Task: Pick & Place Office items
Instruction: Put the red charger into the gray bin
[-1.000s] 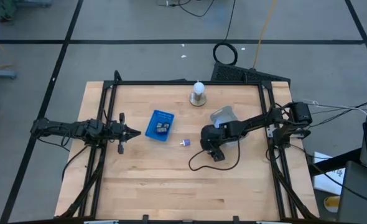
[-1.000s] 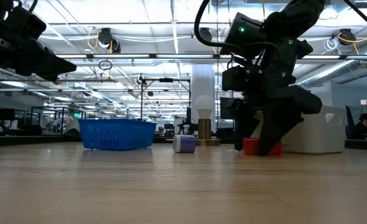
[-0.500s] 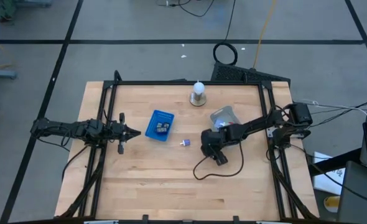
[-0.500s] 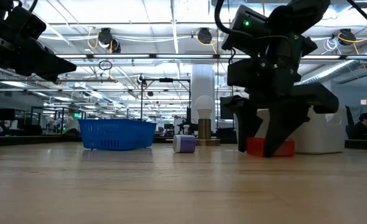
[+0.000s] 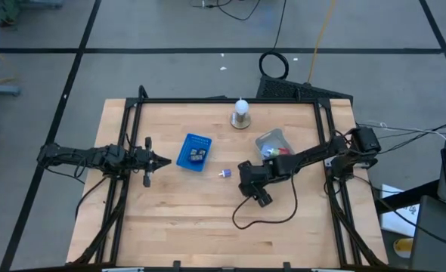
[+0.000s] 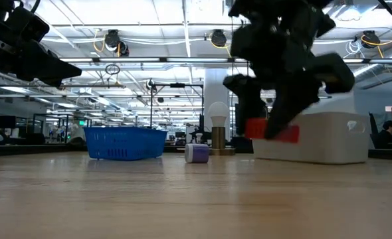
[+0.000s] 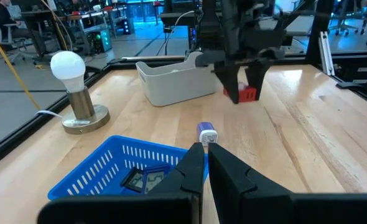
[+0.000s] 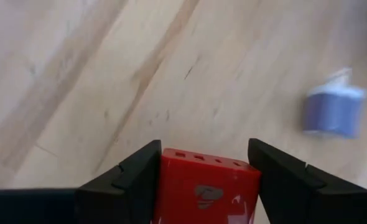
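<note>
Wooden table (image 5: 208, 219): my right gripper (image 6: 270, 129) grasps red block (image 8: 205, 185) aloft; left gripper (image 7: 206, 163) clenched, far left.

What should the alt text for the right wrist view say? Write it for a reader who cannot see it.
The right gripper holds a red block between its two dark fingers, above the bare wooden table. A small purple-and-white piece lies on the wood farther off, apart from the gripper.
</note>
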Controlling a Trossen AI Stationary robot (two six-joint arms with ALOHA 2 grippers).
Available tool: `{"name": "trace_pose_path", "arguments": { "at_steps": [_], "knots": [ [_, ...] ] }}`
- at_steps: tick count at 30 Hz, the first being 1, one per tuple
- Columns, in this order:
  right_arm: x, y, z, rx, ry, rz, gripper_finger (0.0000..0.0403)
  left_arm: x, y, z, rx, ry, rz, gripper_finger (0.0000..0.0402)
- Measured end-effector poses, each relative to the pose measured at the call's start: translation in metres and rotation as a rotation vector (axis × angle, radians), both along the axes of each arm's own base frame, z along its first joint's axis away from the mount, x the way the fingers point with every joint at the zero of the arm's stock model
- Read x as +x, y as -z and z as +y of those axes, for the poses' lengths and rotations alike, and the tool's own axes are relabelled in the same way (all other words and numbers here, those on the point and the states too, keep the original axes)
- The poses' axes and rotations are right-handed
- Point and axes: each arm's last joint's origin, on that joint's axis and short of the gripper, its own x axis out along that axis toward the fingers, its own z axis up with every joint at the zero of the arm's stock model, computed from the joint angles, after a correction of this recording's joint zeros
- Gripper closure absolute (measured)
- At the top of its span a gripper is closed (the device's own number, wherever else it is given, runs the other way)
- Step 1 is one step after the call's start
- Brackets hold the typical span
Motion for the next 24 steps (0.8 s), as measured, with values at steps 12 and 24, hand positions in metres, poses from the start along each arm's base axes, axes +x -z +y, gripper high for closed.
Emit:
{"name": "trace_pose_path", "arguments": {
  "at_steps": [12,24],
  "knots": [
    [-0.043,-0.103,-0.009,0.125,0.014,-0.289,0.0189,0.000,0.000,0.000,-0.002,0.001,0.000,0.0376],
    [-0.156,-0.139,-0.038,0.120,0.170,-0.687,0.0189,0.000,0.000,0.000,-0.002,0.000,-0.007,0.0376]
  ]
}}
